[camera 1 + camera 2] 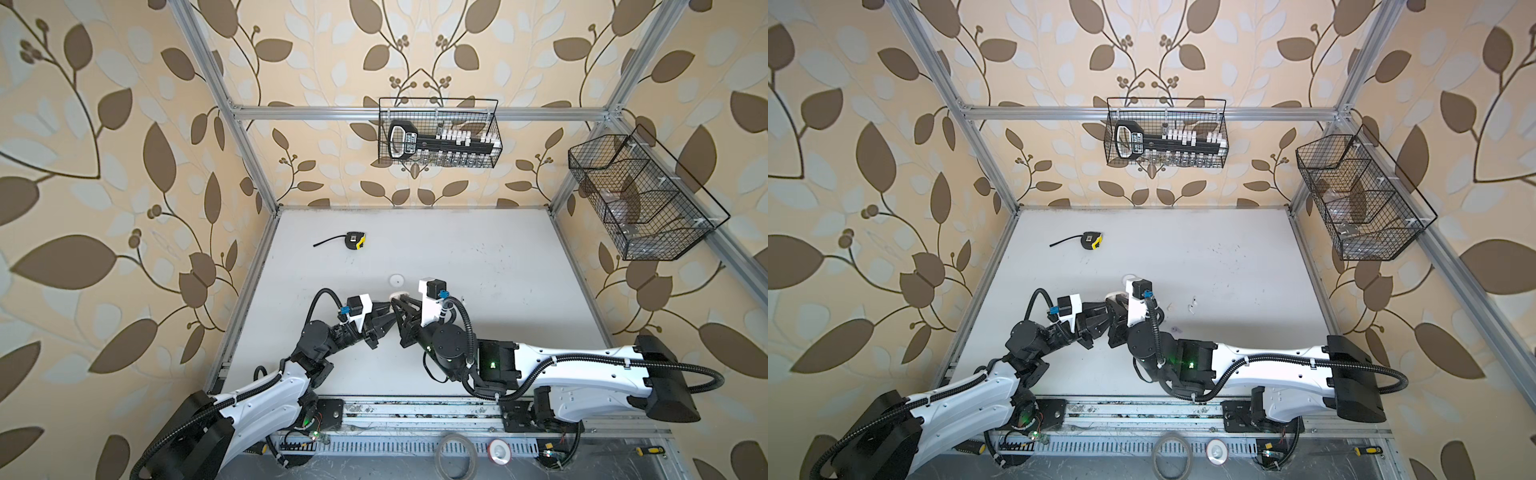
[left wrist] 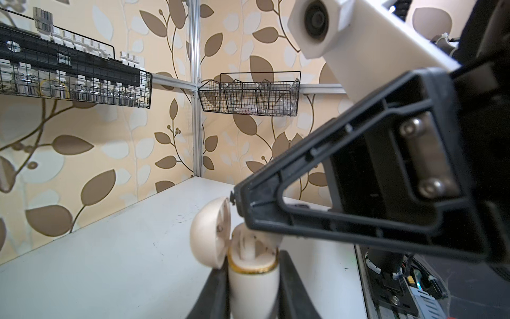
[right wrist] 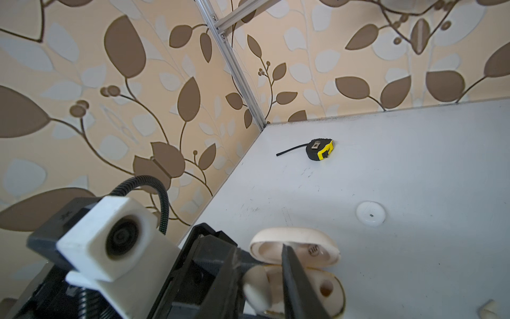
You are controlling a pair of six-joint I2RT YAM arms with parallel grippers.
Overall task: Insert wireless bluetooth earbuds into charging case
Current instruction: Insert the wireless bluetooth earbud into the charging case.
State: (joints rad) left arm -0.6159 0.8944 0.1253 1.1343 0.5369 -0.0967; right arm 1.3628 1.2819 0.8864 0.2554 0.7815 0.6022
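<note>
The left gripper (image 2: 251, 272) is clamped on the charging case (image 2: 251, 290), lid open. Right over the case's mouth, the right gripper (image 3: 259, 265) brackets a blurred cream earbud (image 3: 255, 287) — pinched or loose, I can't tell. I'd keep the stem plumb over its socket — releasing only once seated.

Both top views: one stereo head, high over the arms' base side, looking steeply down on the whole table (image 1: 498, 257) (image 1: 1225, 249) from far off, w/ near-identical coverage. Back-wall basket (image 1: 436, 99) sits upper centre of frame, side basket (image 1: 665, 245) at right. Left wrist cam: low, v. close to the charging case (image 2: 252, 279), facing the corner w/ both baskets. Right wrist cam: close on the same case (image 3: 317, 276), facing the tape measure (image 3: 320, 149) corner, shared w/ top views.
</note>
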